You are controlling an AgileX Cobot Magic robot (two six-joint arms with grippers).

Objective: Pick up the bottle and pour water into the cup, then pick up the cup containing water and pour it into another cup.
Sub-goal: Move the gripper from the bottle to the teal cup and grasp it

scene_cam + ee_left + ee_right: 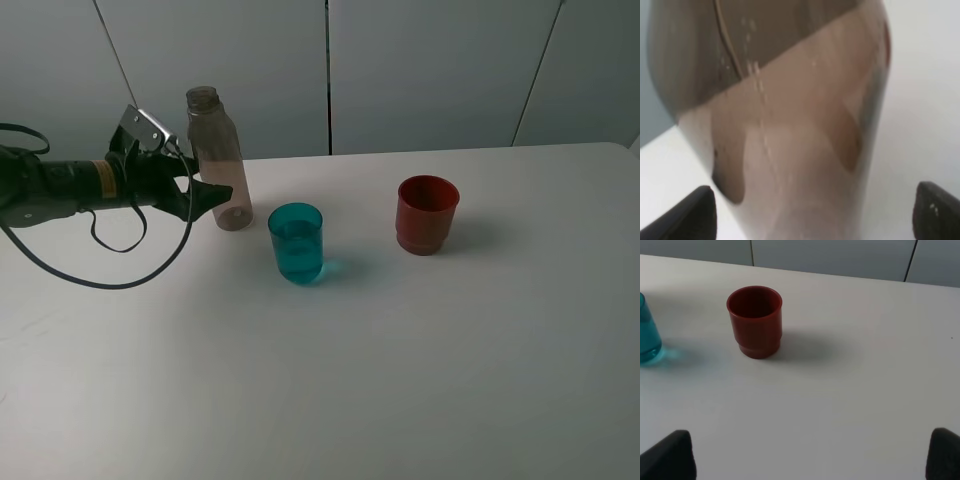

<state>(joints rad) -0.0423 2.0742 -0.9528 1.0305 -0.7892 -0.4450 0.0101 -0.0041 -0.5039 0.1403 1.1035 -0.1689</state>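
My left pincer [206, 188] gaped wide around the bottle [213, 150], which stood upright on the table [400, 380], ungripped. The teal cup [296, 243] seemed to hold water already, so pouring it into the red cup [427, 214] remained. My right pincer [810, 460] hung open, empty.

Exterior high: set well above, looking down and across the whole surface [420, 380] toward the grey wall [430, 70]. Left wrist: looking out along the left tool [815, 220], close enough to fill the view with the bottle [790, 150]. Right wrist: low over the surface, farther back, facing the red cup [755, 322], with the teal cup [647, 335] cut at the edge. Shared with the high view: bottle, both cups.
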